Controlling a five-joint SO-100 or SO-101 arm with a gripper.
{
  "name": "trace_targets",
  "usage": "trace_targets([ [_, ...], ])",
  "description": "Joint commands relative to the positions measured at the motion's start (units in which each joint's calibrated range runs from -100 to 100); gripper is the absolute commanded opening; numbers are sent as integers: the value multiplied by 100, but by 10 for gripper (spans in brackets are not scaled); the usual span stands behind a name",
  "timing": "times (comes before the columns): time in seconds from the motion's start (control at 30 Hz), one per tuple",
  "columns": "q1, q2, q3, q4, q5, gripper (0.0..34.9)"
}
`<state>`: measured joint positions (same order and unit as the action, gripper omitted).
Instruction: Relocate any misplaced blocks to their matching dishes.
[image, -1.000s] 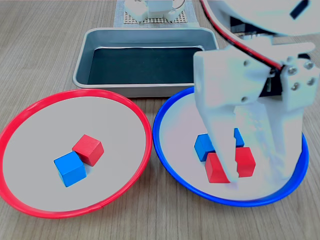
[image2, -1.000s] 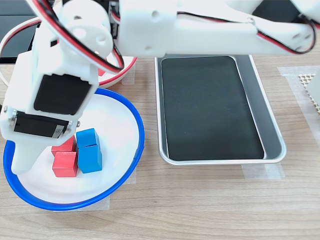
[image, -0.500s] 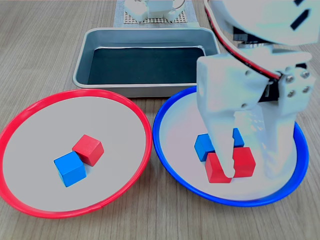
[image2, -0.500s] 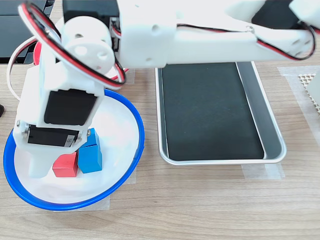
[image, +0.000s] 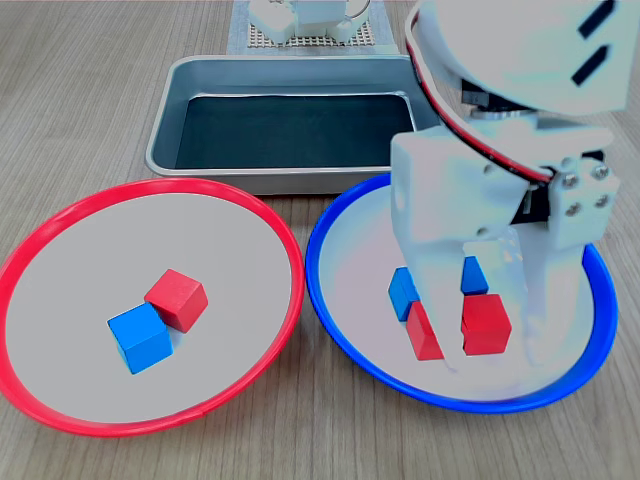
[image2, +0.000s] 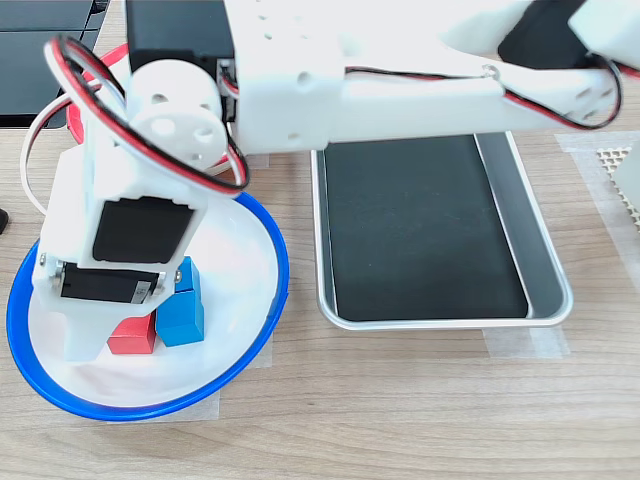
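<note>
Inside the blue-rimmed dish (image: 345, 340) I see two red cubes (image: 486, 324) and two blue cubes (image: 403, 292) close together. My gripper (image: 470, 345) is low over them, fingers apart with one red cube between; whether they touch it I cannot tell. The red-rimmed dish (image: 60, 215) holds a red cube (image: 177, 299) touching a blue cube (image: 140, 338). Behind the dishes stands the metal tray (image: 290, 72).

Red-rimmed dish (image: 262, 215), pale grey inside, holding one red cube (image: 177, 299) and one blue cube (image: 140, 337). Blue-rimmed dish (image: 345, 338), whitish inside. Grey metal tray (image: 190, 74), black bottom. White arm (image2: 350, 75), red-and-black wires (image2: 75, 70). Light wood-grain table (image: 90, 80).
</note>
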<state>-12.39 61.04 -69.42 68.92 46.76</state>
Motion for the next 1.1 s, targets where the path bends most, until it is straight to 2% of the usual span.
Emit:
trace_targets([
  [0.0, 39, -95, -191, -103, -5, 148],
  [0.6, -196, -462, 164, 442, -68, 158],
  [1.07, -196, -462, 164, 598, -83, 142],
])
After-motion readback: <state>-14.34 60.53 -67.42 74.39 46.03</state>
